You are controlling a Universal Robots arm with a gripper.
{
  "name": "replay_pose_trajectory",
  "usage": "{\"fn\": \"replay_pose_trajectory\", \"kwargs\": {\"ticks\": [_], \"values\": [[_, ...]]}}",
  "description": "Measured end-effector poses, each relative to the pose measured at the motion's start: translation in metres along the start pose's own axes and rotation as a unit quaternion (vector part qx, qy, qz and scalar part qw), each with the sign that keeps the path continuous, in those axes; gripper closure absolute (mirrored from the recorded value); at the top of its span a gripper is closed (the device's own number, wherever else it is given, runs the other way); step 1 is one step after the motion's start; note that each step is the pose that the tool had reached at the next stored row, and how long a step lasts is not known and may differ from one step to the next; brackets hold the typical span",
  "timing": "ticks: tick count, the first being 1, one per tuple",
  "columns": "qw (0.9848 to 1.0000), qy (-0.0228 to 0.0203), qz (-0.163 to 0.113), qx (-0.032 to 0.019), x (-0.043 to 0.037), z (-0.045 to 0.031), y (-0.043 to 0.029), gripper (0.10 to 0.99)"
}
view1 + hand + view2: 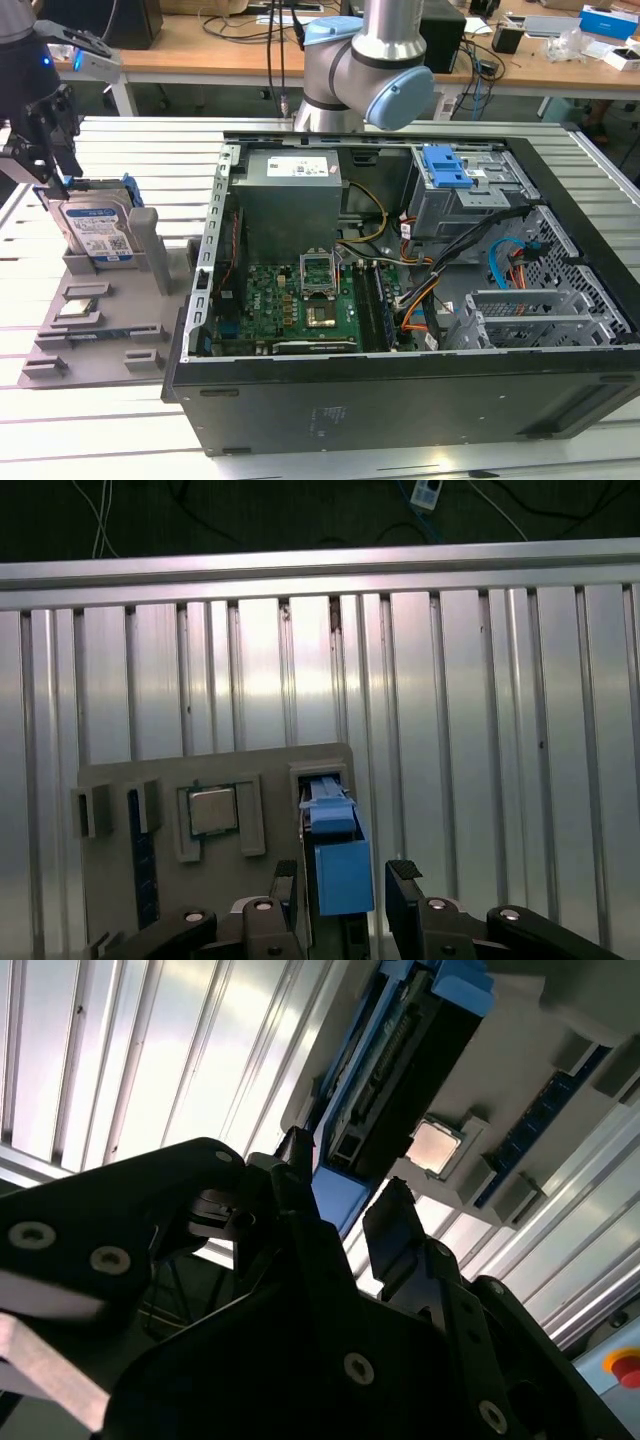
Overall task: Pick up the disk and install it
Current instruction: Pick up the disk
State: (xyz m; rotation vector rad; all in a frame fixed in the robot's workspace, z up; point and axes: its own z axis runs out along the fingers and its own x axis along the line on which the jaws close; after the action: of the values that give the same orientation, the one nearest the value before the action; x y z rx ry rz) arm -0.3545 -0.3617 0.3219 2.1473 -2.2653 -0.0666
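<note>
At the exterior view's upper left the gripper [58,182] is positioned over the top edge of the disk [98,232]. The disk is stood on edge in a slot of the grey holder [95,335], which is laid on the slatted metal table [90,430] at the exterior view's left. In both wrist views the fingers [404,878] are spread to either side of the disk's blue frame. A thin gap is seen beside one of them, so the disk is straddled and not pinched. A small square chip [212,811] is seated in a recess of the same holder, near the disk. Toward the exterior view's middle and right, an open computer case [400,415] is laid on its side just beside the holder. A green motherboard [300,295] is seen in its left half. The arm [375,70] rises behind the case at the upper middle, and a grey drive cage with a blue latch [448,168] is fitted in the case's upper right
</note>
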Motion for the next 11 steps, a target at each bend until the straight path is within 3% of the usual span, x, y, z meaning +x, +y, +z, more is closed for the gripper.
{"fn": "replay_pose_trajectory", "kwargs": {"ticks": [11], "values": [[1.0000, 0.0006, -0.002, 0.0000, 0.0001, 0.0103, -0.0021, 0.604]]}}
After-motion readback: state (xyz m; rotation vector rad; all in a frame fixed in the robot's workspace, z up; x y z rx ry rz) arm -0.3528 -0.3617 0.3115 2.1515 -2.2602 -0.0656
